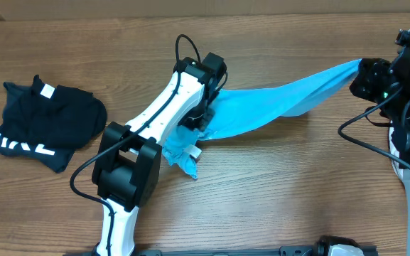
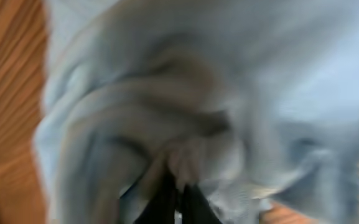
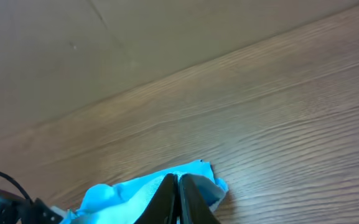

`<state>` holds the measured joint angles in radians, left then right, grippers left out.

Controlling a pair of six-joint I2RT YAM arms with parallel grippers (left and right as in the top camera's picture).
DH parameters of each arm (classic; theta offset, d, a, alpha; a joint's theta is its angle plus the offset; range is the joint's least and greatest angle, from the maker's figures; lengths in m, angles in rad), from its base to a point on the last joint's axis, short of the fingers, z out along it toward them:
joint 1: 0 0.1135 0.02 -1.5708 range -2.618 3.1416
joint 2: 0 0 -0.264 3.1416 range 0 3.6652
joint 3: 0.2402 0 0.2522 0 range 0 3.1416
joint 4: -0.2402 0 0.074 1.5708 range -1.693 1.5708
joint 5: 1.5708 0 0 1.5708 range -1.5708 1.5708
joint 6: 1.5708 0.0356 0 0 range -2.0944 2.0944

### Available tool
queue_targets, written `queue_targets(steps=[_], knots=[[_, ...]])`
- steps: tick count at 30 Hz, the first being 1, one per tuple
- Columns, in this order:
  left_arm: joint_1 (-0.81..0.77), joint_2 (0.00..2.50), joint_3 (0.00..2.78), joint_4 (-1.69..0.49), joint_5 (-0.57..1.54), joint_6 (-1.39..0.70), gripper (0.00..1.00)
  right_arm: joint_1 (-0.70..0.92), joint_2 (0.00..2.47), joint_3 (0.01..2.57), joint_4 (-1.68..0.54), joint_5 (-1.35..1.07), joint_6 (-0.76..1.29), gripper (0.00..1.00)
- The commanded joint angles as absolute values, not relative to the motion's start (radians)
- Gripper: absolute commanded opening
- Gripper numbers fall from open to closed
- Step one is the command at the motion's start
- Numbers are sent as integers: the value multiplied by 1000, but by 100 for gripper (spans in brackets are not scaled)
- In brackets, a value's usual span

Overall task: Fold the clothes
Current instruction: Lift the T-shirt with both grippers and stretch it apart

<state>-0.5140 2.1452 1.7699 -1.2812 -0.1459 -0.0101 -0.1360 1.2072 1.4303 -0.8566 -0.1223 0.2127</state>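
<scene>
The table (image 1: 276, 185) carries garments and two arms. The blue shirt (image 1: 283, 99) is the one being worked: it hangs stretched in the air between the arms, from mid-table up to the right edge, probably pulled taut to open it out before it is laid flat for folding. Its lower end sags in a crumpled bunch onto the wood. The black shirt (image 1: 48, 121), one only, lies heaped at the far left, well apart, likely waiting its turn. The right gripper (image 1: 361, 77) is clenched on one end of the blue shirt, fingers pressed together over the hem. The left gripper (image 1: 203, 119) is buried in the bunched middle; its view is blurred, but the fingers look pinched on fabric.
</scene>
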Motion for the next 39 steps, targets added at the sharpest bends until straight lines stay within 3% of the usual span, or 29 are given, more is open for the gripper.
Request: queue_targets(steps=[1, 9, 13, 21, 31, 39], knots=[[-457, 2059, 1884, -1398, -359, -165, 4, -142, 1194, 1462, -851, -93, 212, 4], [-251, 1677, 2348, -1568, -299, -69, 4, -142, 1194, 1462, -877, -61, 262, 4], [-247, 1551, 2359, -1542, -418, -86, 4, -142, 1194, 1462, -883, -60, 266, 4], [-247, 1407, 2360, -1386, -410, -36, 4, -142, 1189, 1626, -904, -60, 265, 4], [-247, 1350, 2504, -1334, -411, -24, 4, -142, 1188, 1867, -948, -37, 265, 4], [-247, 1350, 2504, -1385, -410, -22, 4, -142, 1188, 1888, -1022, 8, 265, 4]])
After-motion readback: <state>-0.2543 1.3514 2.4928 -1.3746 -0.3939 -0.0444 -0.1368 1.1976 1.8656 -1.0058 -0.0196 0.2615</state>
